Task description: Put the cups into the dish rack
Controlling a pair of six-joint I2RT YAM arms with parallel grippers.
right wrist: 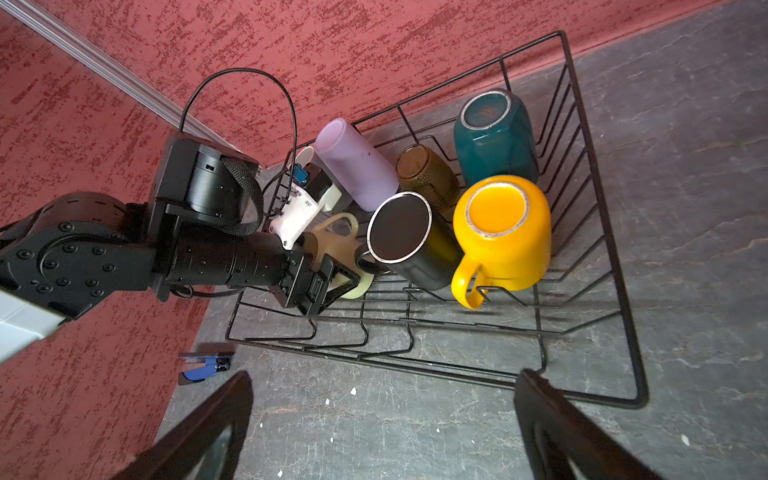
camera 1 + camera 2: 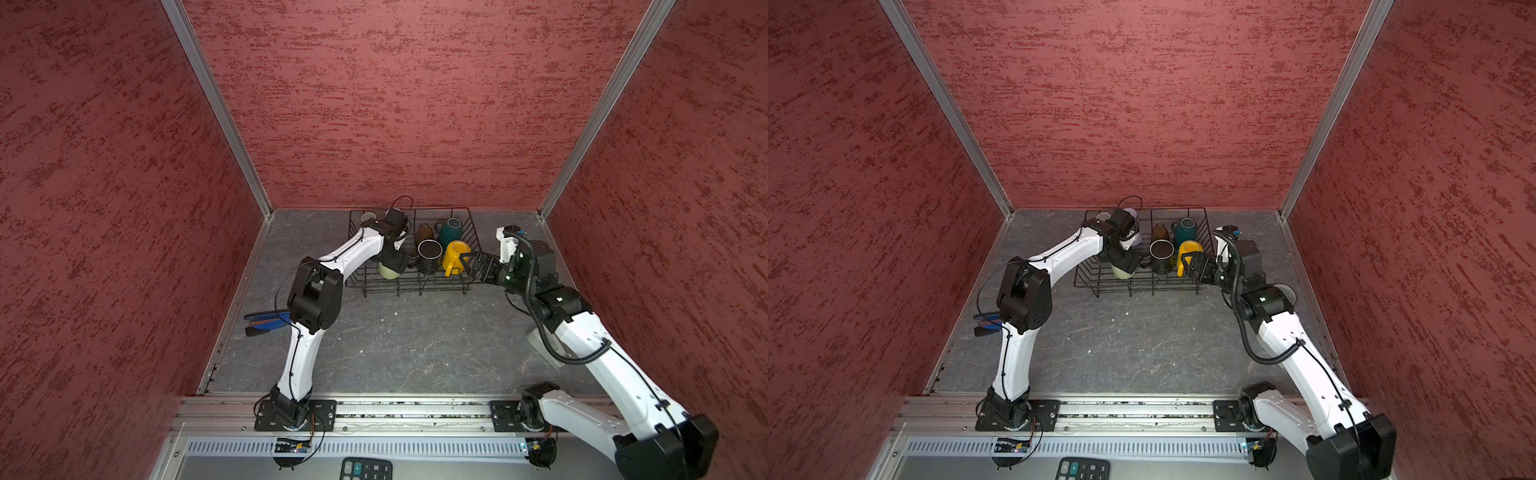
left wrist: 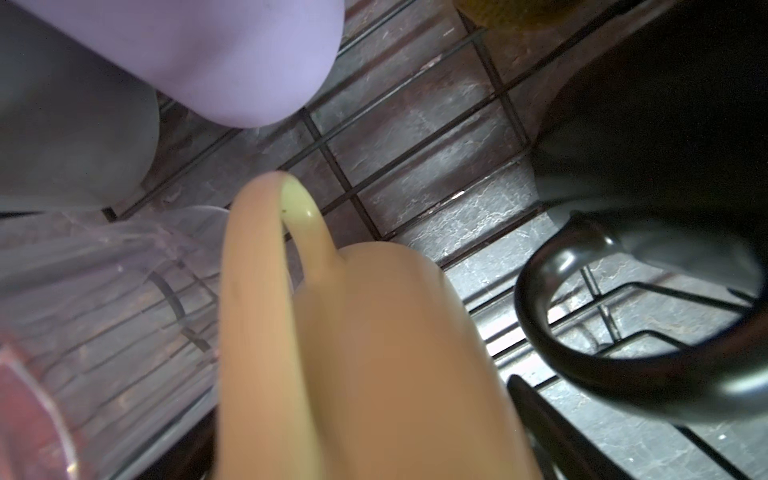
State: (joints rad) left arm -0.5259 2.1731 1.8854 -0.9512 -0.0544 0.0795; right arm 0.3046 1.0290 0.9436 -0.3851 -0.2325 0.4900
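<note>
- You have the dish rack [image 2: 415, 286] standing on the grey tabletop [image 2: 415, 345], at the back, close to the rear wall.
- Front row, right half of the rack: yellow mug [image 1: 505, 237] and black mug [image 1: 409, 241], side by side, both base up.
- Behind them: teal mug [image 1: 494, 141] and brown mug [image 1: 428, 174], also base up.
- The lilac tumbler [image 1: 357, 166] leans with its closed end up, left of the brown mug. The grey mug [image 2: 368, 217] sits in the rack's rear left corner.
- The pale-green mug [image 2: 388, 271] is at the front left of the rack, left of the black mug and largely covered by the arm. The clear glass [image 3: 104, 291] shows just beside it in the left wrist view.
- The left end effector [image 1: 338, 274] is down in the rack, its jaws on either side of the pale-green mug. You cannot tell whether they press on it or stand clear of it.
- The right end effector [image 1: 382, 432] hangs high up by the rack's right end, well clear of the yellow mug. Its fingers are spread wide with nothing between them.
- A blue-and-black hand tool [image 2: 266, 322] lies on the tabletop by the left wall, well apart from the rack.
</note>
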